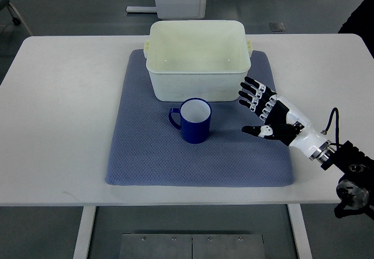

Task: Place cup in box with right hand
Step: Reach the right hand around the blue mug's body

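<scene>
Right of cup (194,120) | right hand (266,114) spread, apart | box (197,66) just behind

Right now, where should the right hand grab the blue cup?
Wrap the cup body from its right side. It stands upright with the handle pointing left, so the round wall facing the open right hand is bare. The box is just behind it.

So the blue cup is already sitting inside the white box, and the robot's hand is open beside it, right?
Not quite. The top view shows the blue cup standing on the grey mat in front of the white box, not inside it. The right hand is indeed open, beside the cup.
</scene>
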Motion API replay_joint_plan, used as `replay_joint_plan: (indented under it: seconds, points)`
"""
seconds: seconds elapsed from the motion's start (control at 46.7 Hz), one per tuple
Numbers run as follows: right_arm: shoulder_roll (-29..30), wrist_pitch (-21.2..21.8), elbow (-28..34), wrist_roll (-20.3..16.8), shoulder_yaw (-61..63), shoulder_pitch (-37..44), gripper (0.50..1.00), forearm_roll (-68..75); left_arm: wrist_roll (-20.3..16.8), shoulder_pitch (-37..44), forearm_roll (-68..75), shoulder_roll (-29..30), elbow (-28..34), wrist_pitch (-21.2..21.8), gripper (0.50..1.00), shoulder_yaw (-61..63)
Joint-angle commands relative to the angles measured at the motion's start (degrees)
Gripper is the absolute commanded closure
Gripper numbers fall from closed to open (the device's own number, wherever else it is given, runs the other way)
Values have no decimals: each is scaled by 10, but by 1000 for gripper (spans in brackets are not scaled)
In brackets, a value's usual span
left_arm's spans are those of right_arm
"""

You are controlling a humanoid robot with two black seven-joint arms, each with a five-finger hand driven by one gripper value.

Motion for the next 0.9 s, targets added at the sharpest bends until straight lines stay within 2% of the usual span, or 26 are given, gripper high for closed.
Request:
replay_joint_plan:
  seconds: [0.0, 0.107, 0.278, 0.878]
  points:
    - [10, -4, 0, 0, 0, 0, 500, -2, 0, 0, 0, 0, 0, 0, 500, 1]
    - [25, -8, -1, 0, 0, 0, 500, -3, 0, 0, 0, 0, 0, 0, 500, -1]
    - [53, -50, -3, 0, -1, 0, 500, -14, 0, 0, 0, 0, 1, 0, 500, 1]
    - [125, -92, -46, 0, -5, 4, 500, -37, 0, 0, 0, 0, 0, 0, 500, -1]
